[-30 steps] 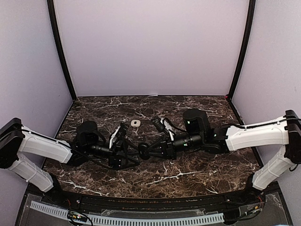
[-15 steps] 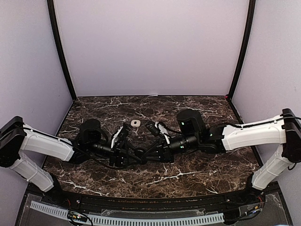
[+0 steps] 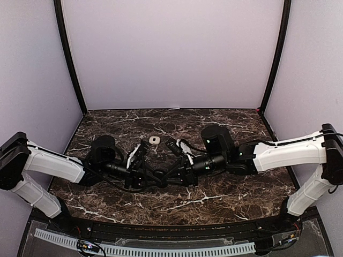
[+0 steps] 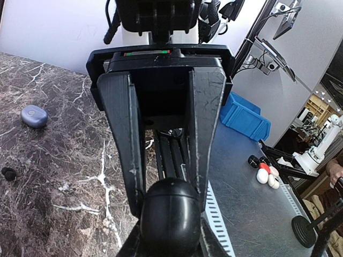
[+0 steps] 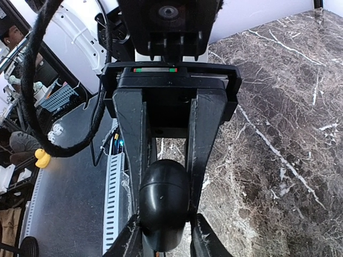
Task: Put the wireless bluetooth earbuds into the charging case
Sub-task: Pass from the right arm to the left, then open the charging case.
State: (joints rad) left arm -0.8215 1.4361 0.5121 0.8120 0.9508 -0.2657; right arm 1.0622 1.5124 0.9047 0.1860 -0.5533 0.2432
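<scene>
A black egg-shaped charging case (image 4: 170, 214) hangs closed above the marble between my two grippers, which meet tip to tip at mid-table. My left gripper (image 4: 170, 195) is shut on it. In the right wrist view the same case (image 5: 163, 201) fills the gap between the right fingers (image 5: 134, 160), with my right gripper (image 5: 165, 211) opening to let it go. From above, the left gripper (image 3: 154, 175) and right gripper (image 3: 169, 174) interlock and hide the case. One dark earbud (image 4: 8, 173) lies on the marble at the far left of the left wrist view.
A pale oval case (image 3: 154, 140) lies on the marble table (image 3: 225, 195) just behind the grippers, and it shows again as the pale case (image 4: 34, 115). Off the table, a metal bench holds a blue bin (image 4: 244, 118) and small white, red and dark pieces (image 4: 266, 172).
My left arm has reached right and its jaws have shut round the black case the right gripper was holding. The right arm has shifted slightly left.
</scene>
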